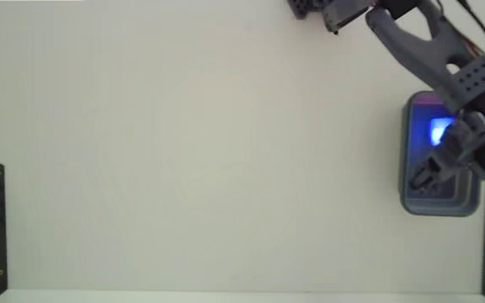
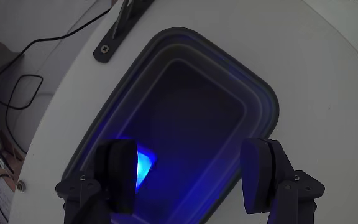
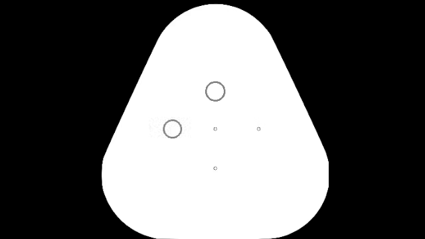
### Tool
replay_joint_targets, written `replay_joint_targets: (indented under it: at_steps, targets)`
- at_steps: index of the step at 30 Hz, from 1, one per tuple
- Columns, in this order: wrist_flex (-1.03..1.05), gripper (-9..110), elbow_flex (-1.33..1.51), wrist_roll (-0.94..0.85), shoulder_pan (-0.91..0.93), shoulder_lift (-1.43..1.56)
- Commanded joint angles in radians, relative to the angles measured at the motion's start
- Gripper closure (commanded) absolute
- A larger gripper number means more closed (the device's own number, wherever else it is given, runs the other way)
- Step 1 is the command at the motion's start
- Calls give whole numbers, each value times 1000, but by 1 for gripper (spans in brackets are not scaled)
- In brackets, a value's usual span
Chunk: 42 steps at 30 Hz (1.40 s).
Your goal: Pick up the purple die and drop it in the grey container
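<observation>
White table (image 1: 183, 151), pincer (image 2: 191, 177) spread over grey container (image 2: 263, 99).

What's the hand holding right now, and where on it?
Nothing. The hand is open above the grey container; the glowing die lies inside, beside one finger, not clamped.

A: The die (image 2: 145, 167) — any pips?
B: Can't tell; in the wrist view it's a blue glow, half behind the finger (image 2: 122, 174) at seven o'clock.
A: The tray (image 1: 414, 198)?
B: Fixed view: arm hides its three o'clock side
</observation>
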Motion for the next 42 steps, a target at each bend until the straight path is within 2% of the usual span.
replay_joint_targets:
  at_steps: [1, 20, 42]
  targets:
    - [-8, -9, 6, 5, -11, 93]
    - [-7, -9, 159, 5, 107, 247]
    - [-6, -9, 460, 5, 338, 550]
